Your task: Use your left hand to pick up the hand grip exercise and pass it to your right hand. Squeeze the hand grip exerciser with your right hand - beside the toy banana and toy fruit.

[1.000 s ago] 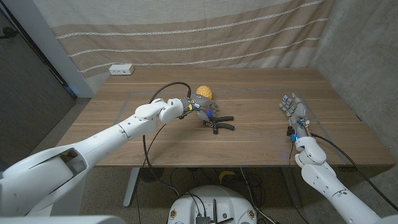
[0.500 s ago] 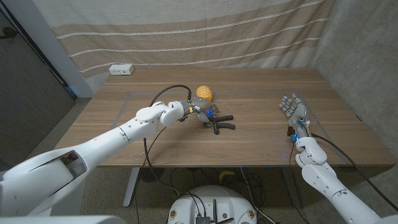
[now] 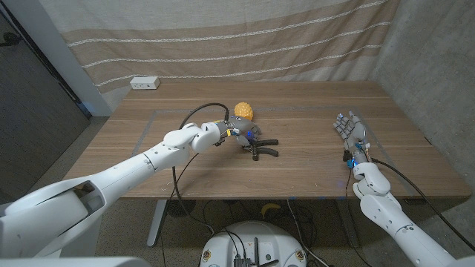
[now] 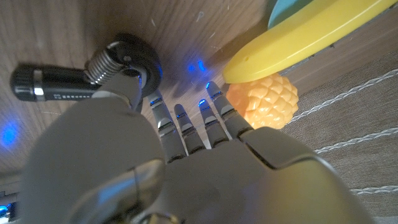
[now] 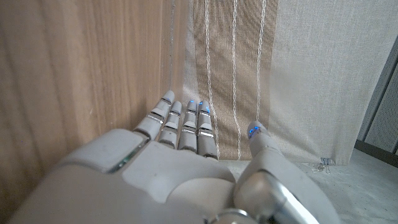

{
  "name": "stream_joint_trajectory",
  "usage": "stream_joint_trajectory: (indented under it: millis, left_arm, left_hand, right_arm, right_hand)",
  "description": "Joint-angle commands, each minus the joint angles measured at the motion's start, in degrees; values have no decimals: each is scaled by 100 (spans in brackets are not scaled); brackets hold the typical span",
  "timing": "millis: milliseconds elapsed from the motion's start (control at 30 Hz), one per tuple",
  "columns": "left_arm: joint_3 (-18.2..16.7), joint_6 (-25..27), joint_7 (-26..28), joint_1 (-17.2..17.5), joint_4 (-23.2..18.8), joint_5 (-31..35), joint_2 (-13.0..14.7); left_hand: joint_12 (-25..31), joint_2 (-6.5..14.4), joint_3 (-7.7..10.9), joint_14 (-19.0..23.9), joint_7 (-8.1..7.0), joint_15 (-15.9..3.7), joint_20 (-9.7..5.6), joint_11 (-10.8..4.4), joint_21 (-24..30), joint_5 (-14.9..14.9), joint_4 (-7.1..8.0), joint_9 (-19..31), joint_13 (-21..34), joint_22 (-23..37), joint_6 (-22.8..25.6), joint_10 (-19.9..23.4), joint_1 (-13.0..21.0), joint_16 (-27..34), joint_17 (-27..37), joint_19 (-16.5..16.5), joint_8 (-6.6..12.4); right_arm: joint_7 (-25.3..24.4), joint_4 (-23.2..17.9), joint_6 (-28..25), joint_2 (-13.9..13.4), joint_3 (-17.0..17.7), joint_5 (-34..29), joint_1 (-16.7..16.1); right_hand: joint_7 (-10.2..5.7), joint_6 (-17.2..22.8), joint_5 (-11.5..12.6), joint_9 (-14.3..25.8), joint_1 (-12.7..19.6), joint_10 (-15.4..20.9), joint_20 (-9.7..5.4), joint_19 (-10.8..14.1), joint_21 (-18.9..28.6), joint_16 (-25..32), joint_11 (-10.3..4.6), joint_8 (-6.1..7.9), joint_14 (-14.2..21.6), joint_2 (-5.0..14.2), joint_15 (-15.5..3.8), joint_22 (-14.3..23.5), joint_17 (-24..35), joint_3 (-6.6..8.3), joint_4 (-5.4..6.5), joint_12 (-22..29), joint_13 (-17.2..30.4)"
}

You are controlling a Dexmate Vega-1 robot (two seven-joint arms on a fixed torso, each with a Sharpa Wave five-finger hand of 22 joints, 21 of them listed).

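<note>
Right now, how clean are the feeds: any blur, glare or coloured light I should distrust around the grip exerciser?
Head view: sharp and evenly lit, the hand grip exerciser small beside the left hand. Left wrist view: the left hand's back is a soft blur up close, blue fingertip lights spot the table, the toy banana is sharp. Right wrist view: the right hand is blurred near the lens.
</note>
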Motion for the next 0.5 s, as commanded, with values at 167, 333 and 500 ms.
stream_joint_trajectory:
  millis: [167,333,500]
  left_arm:
    - [21,140,37,18,99,-57,-70]
    - [17,343,-63,37,73,-96,-111]
    - [-80,448,-44,88,62,-360,-164]
  left_hand:
    - [66,373,-99,150,444,-727,-11,-20,16,3,23,118,33,22,565,261,29,65,7,92,117]
    - [61,527,-125,182,503,-770,-65,26,24,-7,25,237,43,28,542,323,86,70,13,99,175]
    - [58,603,-151,184,529,-767,-72,95,27,-18,22,330,51,32,492,359,116,66,15,92,218]
  right_arm:
    - [-63,9,-6,-8,-1,-41,6]
    - [-67,13,2,-3,0,-43,4]
    - [-94,-7,13,-10,3,-66,-9]
  right_hand:
    - [0,41,-11,30,-23,50,27,54,-29,-16,1,-9,47,22,16,13,17,11,18,-6,28]
    - [2,46,-12,30,-29,49,30,56,-30,-20,0,-11,47,21,3,13,20,12,19,-10,29]
    - [3,51,-13,30,-37,54,31,53,-33,-23,-4,-12,46,20,13,13,24,11,22,-12,29]
